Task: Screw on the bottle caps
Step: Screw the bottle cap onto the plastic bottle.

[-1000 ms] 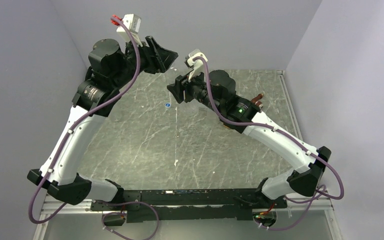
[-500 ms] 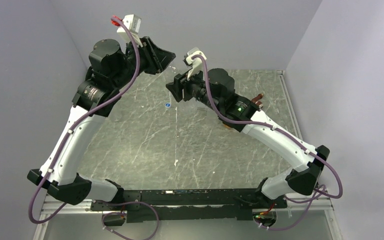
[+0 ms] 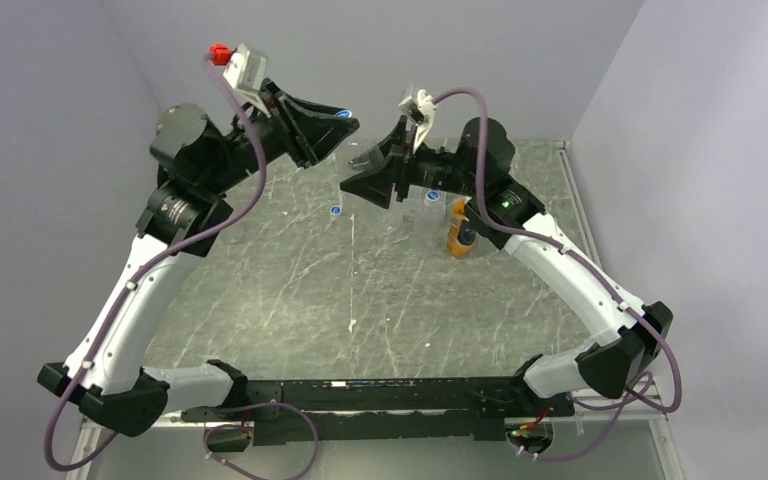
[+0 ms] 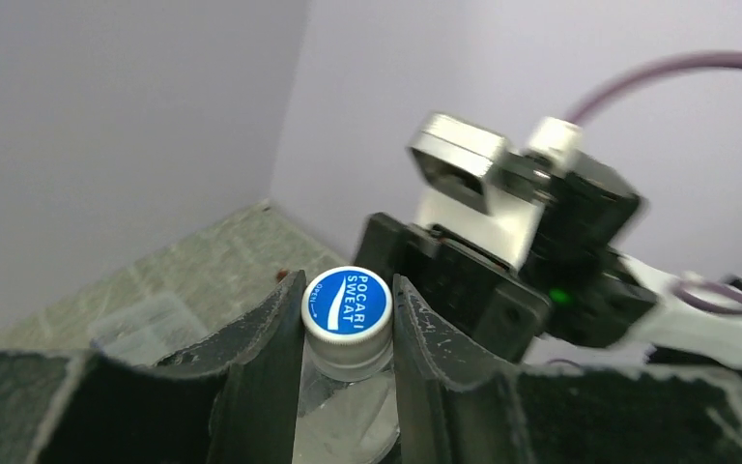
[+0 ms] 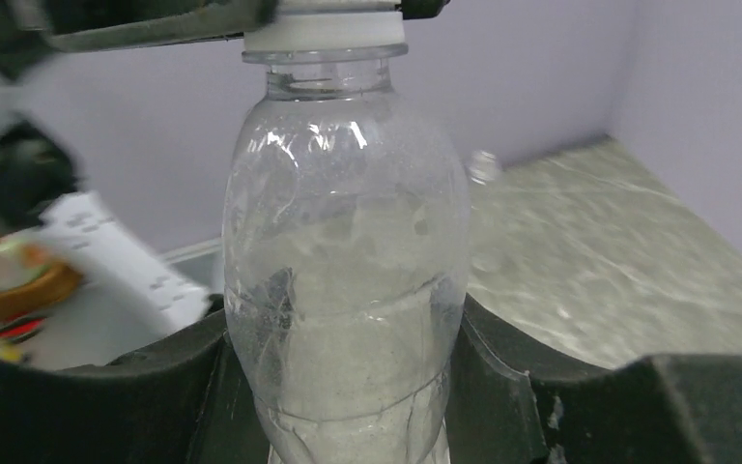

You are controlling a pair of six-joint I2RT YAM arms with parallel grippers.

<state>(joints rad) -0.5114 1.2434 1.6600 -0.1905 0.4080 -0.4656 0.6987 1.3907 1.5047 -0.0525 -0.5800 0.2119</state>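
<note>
1. The right hand (image 5: 346, 406) is clamping a clear bottle (image 5: 346, 271) by its body.
2. The left hand (image 4: 346, 333) is pinching a blue cap (image 4: 346, 300) sitting on that bottle's neck.
3. A second cap (image 3: 335, 211) is lying on the counter (image 3: 290, 300), an orange bottle (image 3: 457, 230) standing nearby.

blocked: orange bottle (image 3: 457, 229) right of centre; loose blue cap (image 3: 335, 211) toward far edge | free: near half of counter — bare

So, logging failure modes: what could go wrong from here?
The left gripper pinches the blue cap only by its sides; it might slip or go on crooked.
The right gripper holds the clear bottle in mid-air; it may turn with the cap.
The orange bottle stands near the right arm and could get knocked.
</note>
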